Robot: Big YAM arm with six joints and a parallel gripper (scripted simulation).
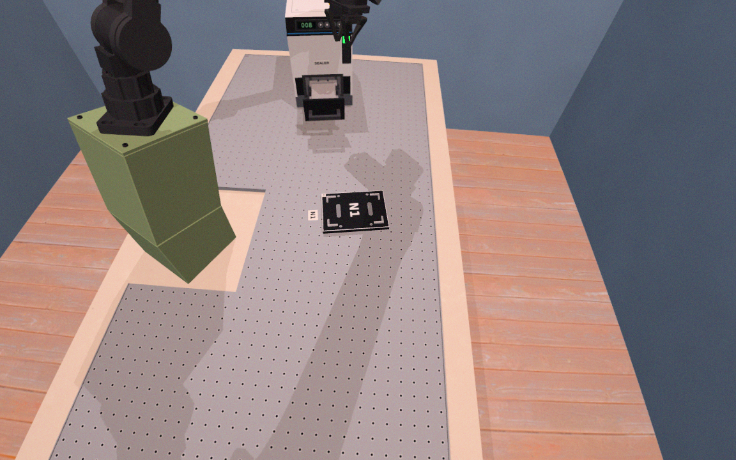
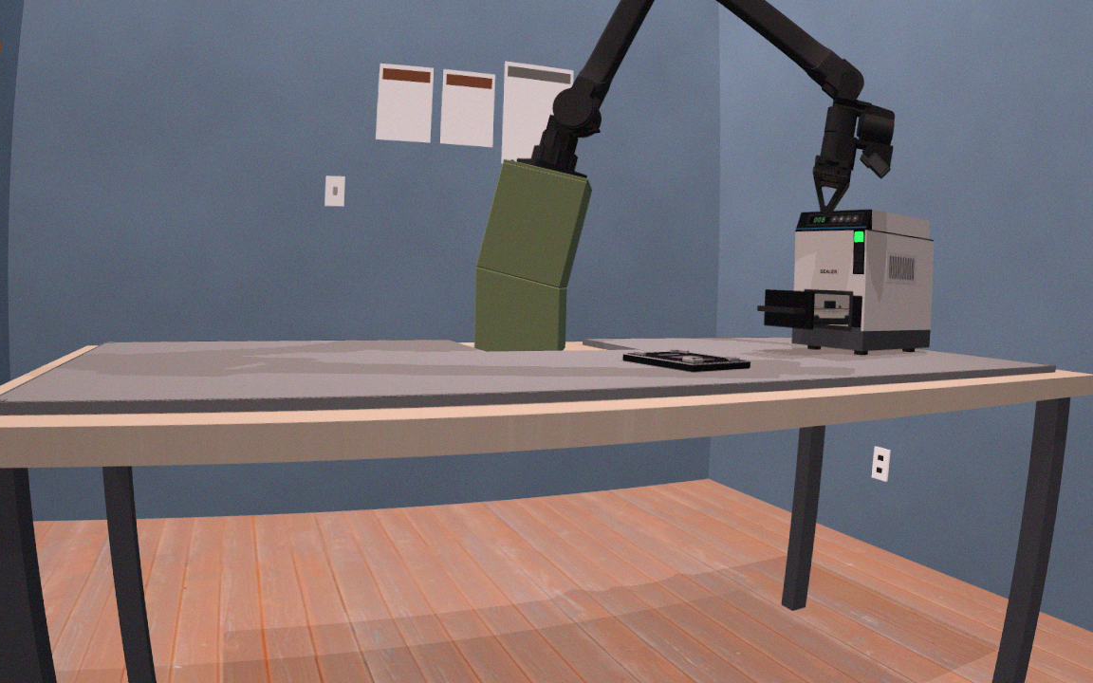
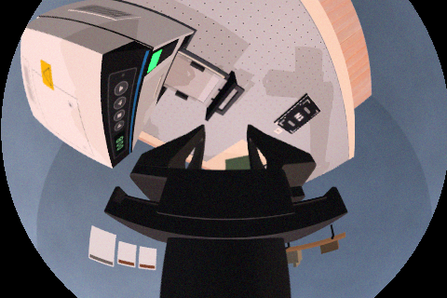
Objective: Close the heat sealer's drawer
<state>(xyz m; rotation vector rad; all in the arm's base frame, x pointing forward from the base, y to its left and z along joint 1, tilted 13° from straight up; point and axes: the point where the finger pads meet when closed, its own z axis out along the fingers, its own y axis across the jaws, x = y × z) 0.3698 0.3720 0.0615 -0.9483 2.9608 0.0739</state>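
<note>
The white heat sealer (image 1: 316, 51) (image 2: 890, 288) (image 3: 62, 88) stands upright at the far end of the table. Its light (image 2: 858, 236) (image 3: 155, 58) is green. Its black drawer (image 1: 324, 108) (image 2: 788, 308) (image 3: 225, 96) is pulled out toward the table's middle, with a pale sheet (image 1: 320, 88) (image 3: 189, 81) lying in it. I cannot make out the sealing frame clearly. My gripper (image 1: 347, 32) (image 2: 828, 206) (image 3: 225, 129) points down just above the sealer's front top edge, by the display. Its fingers are partly open with nothing between them.
A black nest plate marked N1 (image 1: 354, 210) (image 2: 688, 363) (image 3: 298, 115) lies flat mid-table, in front of the drawer. The arm's green pedestal (image 1: 147, 183) (image 2: 529, 263) stands at the table's left side. The table's pale rim (image 1: 450, 229) (image 2: 449, 424) runs close behind the sealer.
</note>
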